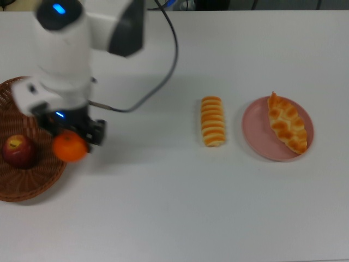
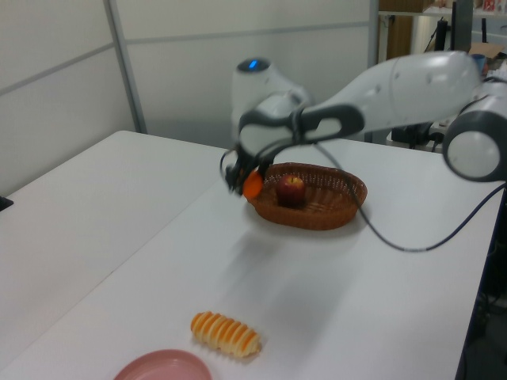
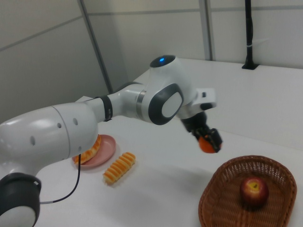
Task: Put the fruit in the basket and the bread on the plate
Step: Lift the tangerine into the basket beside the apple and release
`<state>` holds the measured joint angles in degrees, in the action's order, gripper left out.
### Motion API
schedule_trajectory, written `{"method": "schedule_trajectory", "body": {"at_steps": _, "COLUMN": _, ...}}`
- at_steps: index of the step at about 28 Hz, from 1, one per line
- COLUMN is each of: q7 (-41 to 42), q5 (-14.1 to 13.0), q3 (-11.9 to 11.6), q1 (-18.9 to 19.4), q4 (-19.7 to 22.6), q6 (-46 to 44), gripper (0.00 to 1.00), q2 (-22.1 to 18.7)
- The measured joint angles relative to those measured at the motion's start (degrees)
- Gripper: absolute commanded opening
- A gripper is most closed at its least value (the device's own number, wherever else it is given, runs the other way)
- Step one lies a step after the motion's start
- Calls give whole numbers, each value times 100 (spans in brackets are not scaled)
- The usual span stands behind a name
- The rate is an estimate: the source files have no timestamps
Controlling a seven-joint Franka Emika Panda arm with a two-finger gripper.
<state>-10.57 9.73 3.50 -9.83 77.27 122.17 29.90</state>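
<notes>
The tangerine (image 1: 70, 147) is up in the air, clamped between the fingers of the gripper (image 1: 71, 143) and hanging over the near rim of the basket (image 1: 24, 188), toward the top view's right edge of it. Round, firm and light by the look of it, it should ride well with the jaws across its widest part; a smooth skin could let it roll if the squeeze is off centre. The apple (image 1: 19, 150) sits inside the basket, just beside the carried fruit in the top view. Out on the white table (image 1: 163, 207) the ridged loaf (image 1: 212, 121) lies bare, well apart, and next to it the braided loaf (image 1: 287, 123) rests on the pink plate (image 1: 256, 136).
</notes>
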Motion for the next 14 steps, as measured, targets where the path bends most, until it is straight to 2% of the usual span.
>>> {"method": "schedule_trajectory", "body": {"at_steps": 3, "q7": 73, "q5": -2, "q3": -6, "q1": -362, "q4": 13, "q6": -3, "gripper": 0, "q2": -128}}
{"method": "schedule_trajectory", "body": {"at_steps": 7, "q7": 527, "q5": -1, "q3": -32, "q1": -718, "q4": 84, "q6": -3, "gripper": 0, "q2": -79}}
{"method": "schedule_trajectory", "body": {"at_steps": 14, "q7": 1012, "q5": 34, "q3": -374, "q1": -769, "q4": 279, "q6": -2, "gripper": 0, "q2": 144}}
